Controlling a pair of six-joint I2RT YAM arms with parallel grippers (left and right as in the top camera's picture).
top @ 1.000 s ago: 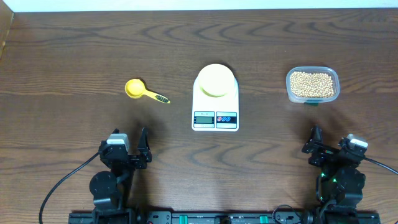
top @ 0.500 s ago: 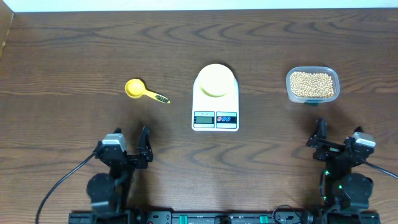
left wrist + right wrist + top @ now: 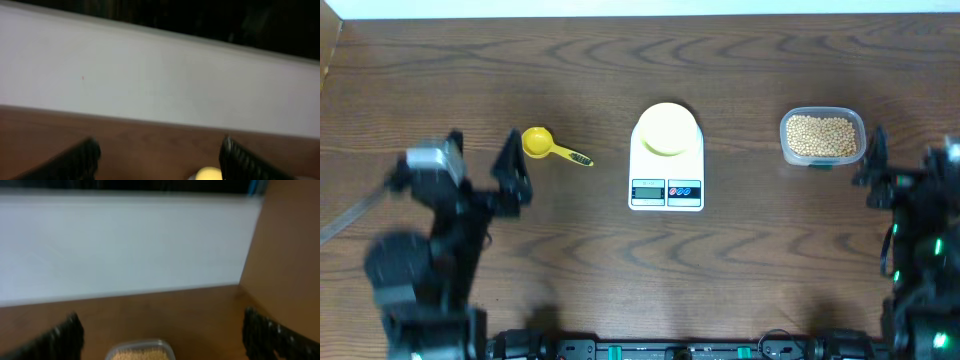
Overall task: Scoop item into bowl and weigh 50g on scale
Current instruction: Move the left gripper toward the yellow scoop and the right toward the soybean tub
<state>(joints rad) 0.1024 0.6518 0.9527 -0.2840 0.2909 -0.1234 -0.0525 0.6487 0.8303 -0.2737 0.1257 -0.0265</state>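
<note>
Beans (image 3: 822, 136): lying in clear tub (image 3: 858, 125), right of scale (image 3: 666, 190) carrying bowl (image 3: 666, 130). Left tool (image 3: 159, 160): standing wide, empty, near yellow scoop (image 3: 536, 142). Right tool (image 3: 161, 319): standing wide, empty, beside tub. Advice: lining up on scoop handle, gripping squarely, keeping cup level.

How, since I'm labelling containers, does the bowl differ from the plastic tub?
The bowl is round, pale yellow-green and looks empty; the tub is a clear rounded rectangle full of beans. The bowl sits on the scale; the tub rests directly on the table. Both are open-topped.
</note>
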